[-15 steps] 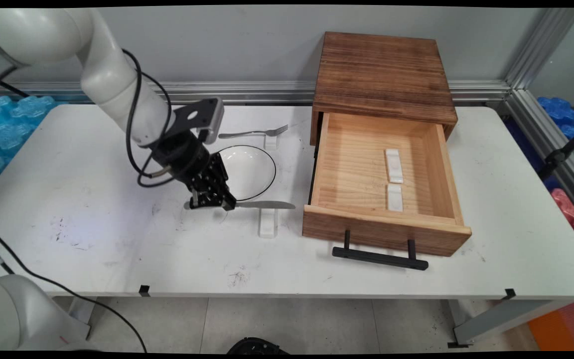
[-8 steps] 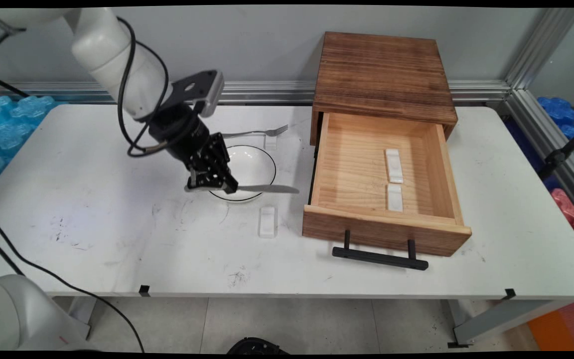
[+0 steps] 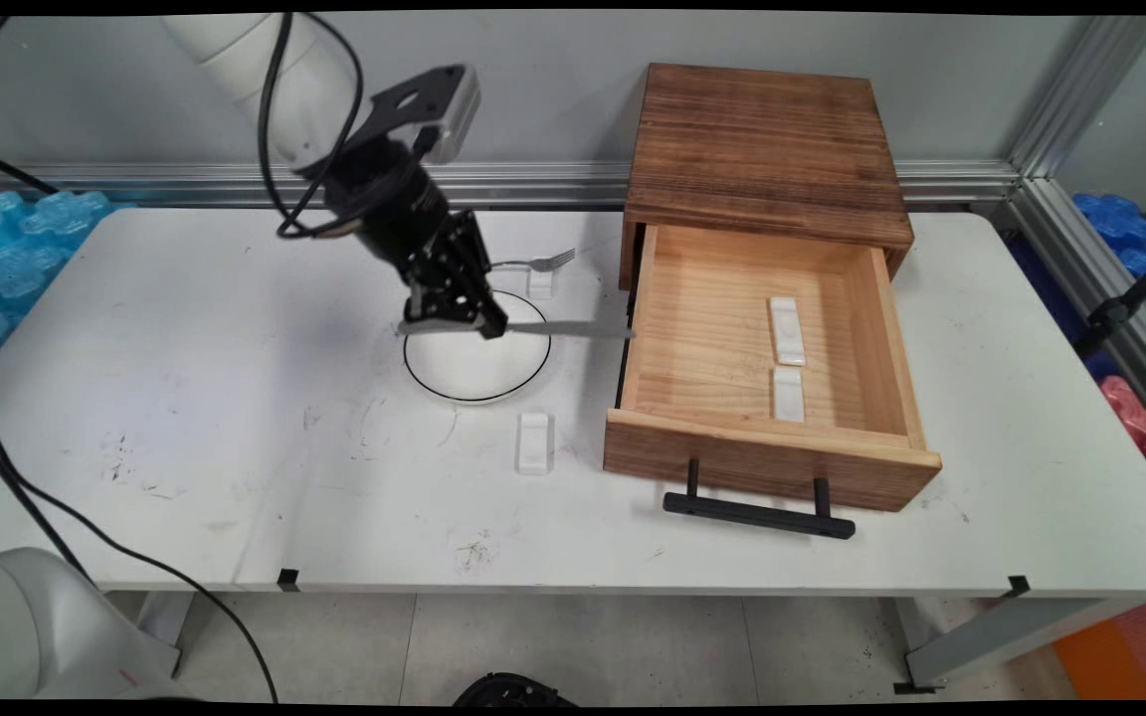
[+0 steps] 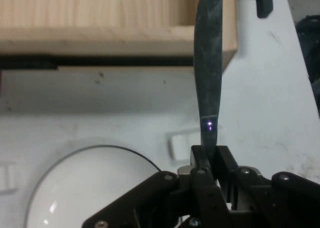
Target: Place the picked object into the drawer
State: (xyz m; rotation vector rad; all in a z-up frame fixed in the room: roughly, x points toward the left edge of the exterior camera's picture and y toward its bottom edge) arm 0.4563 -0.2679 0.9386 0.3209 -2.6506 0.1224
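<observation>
Over the table's [image 3: 185, 477] left half I see bare white surface, open room clear to the near edge. Moving right, my gripper [image 3: 454, 320] hangs above the black-rimmed plate [image 3: 478, 368], jaws closed tight on the handle of a knife [image 3: 563, 329]. The blade lies level, pointing right, its tip at the left wall of the open wooden drawer [image 3: 767, 447]. A fork [image 3: 533, 263] rests behind, and a small white rest [image 3: 533, 443] lies near the drawer's front corner. Two white rests [image 3: 787, 333] sit inside the drawer. My hand view adds the knife [image 4: 209, 78] crossing the drawer's [image 4: 100, 43] side wall, fingers [image 4: 200, 160] pinching it.
</observation>
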